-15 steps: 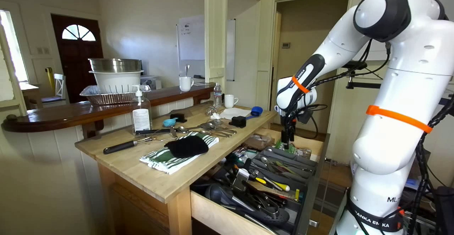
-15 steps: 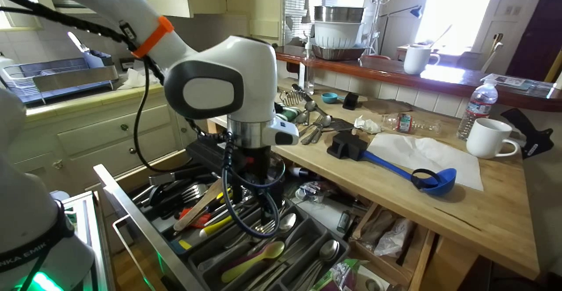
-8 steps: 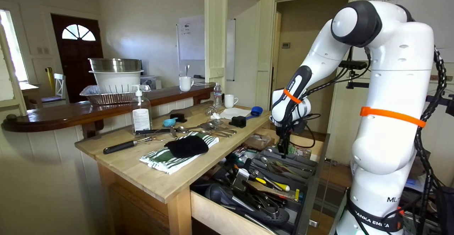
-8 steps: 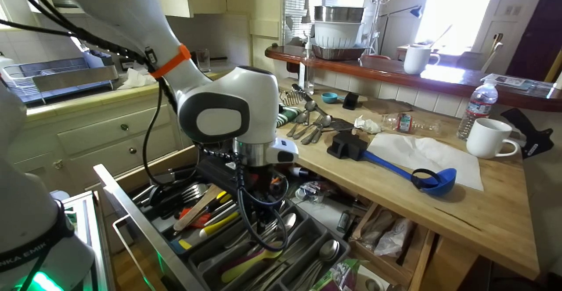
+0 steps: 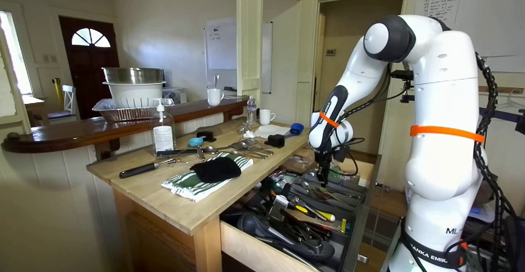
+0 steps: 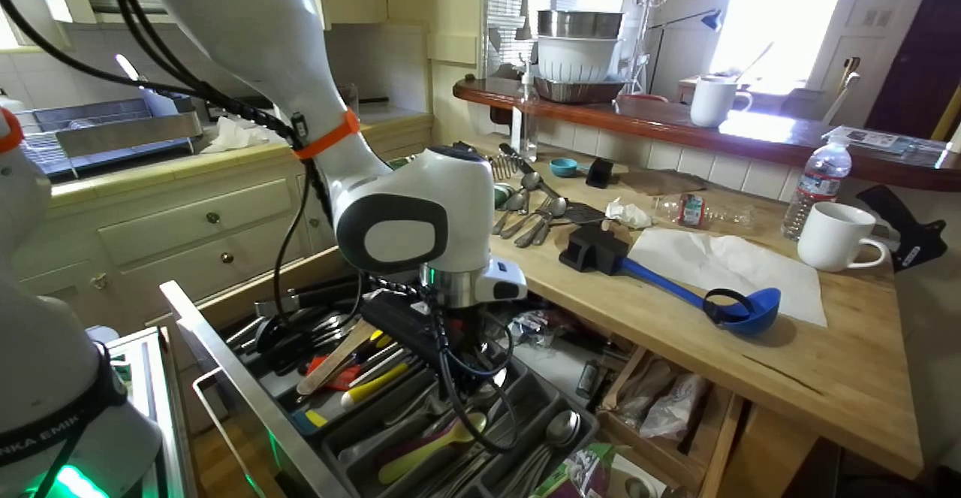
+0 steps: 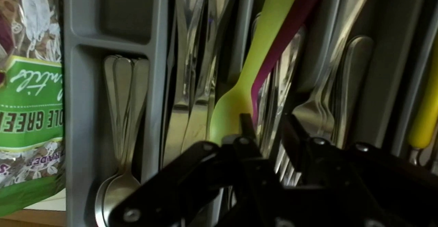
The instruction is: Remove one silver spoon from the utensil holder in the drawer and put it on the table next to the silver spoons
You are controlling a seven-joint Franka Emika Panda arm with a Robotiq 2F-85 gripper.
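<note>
The dark grey utensil holder [image 7: 155, 66] lies in the pulled-out drawer [image 6: 248, 393]. Silver spoons [image 7: 120, 186] rest in its compartment at the left of the wrist view. My gripper [image 7: 268, 122] points down over the middle compartment, its jaws apart by a narrow gap. Metal handles [image 7: 279, 83] show in that gap, and I see nothing gripped. One finger overlaps a yellow-green spoon [image 7: 229, 117]. In an exterior view, a silver spoon bowl [image 6: 500, 376] peeks out beside the gripper, mostly hidden by cables. More silver spoons [image 6: 554, 209] lie on the table [image 6: 848, 378].
Forks [image 7: 314, 114] and knives [image 7: 186, 117] flank the gripper inside the holder. A lentil bag [image 7: 34, 100] adjoins it. Black kitchen tools [image 5: 283, 239] fill the drawer's near part in an exterior view. A blue scoop [image 6: 751, 318] and white mug [image 6: 833, 235] stand on the table.
The arm has lowered, bringing the gripper down toward the utensil holder. It has also shifted to the left in one exterior view and to the right in another. The cutlery looks unmoved.
</note>
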